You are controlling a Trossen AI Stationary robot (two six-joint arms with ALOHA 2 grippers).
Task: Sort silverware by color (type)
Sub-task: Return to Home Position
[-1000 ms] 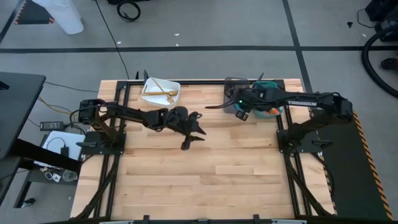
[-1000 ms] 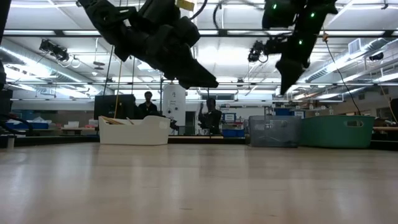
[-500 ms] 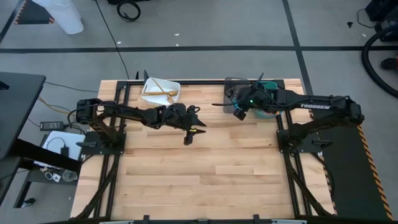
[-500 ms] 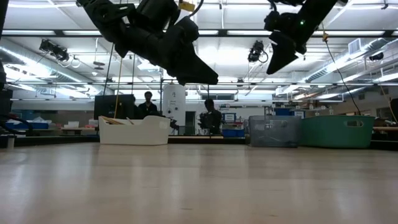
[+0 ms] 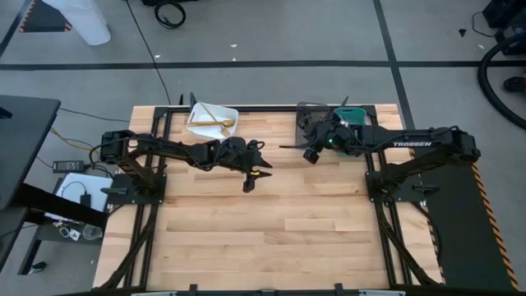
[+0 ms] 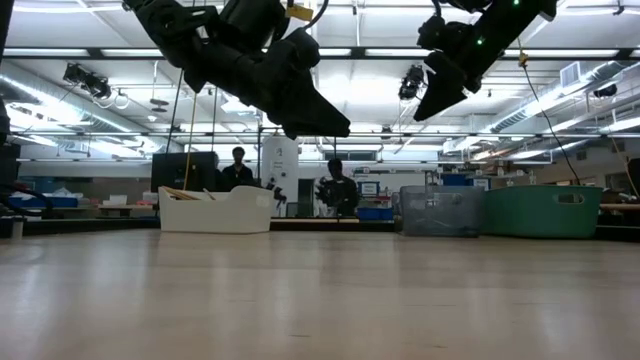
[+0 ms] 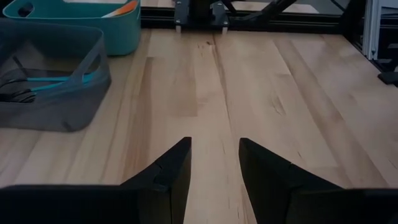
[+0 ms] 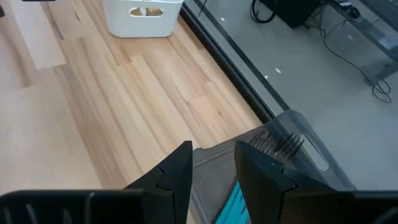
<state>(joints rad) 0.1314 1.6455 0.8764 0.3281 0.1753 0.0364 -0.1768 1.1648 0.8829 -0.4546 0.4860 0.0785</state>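
Right gripper (image 8: pixel 212 146), fingers spread and holding nothing, has lifted away from the grey bin (image 7: pixel 62 112) at one o'clock. Left gripper (image 7: pixel 214 142) waits spread near centre. Gold forks (image 5: pixel 212 122) lie in the white bin (image 5: pixel 196 108) at eleven. I judge sorting done.

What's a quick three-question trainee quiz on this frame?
1. True or false: the left gripper or the right gripper holds a fork.
2. Which bin holds the gold forks? A white, B grey, C teal.
3. Fill in: the blue-handled silverware lies in the ___ bin.

Key:
1. False; both are open and empty.
2. A, the white bin.
3. Grey: the grey bin.
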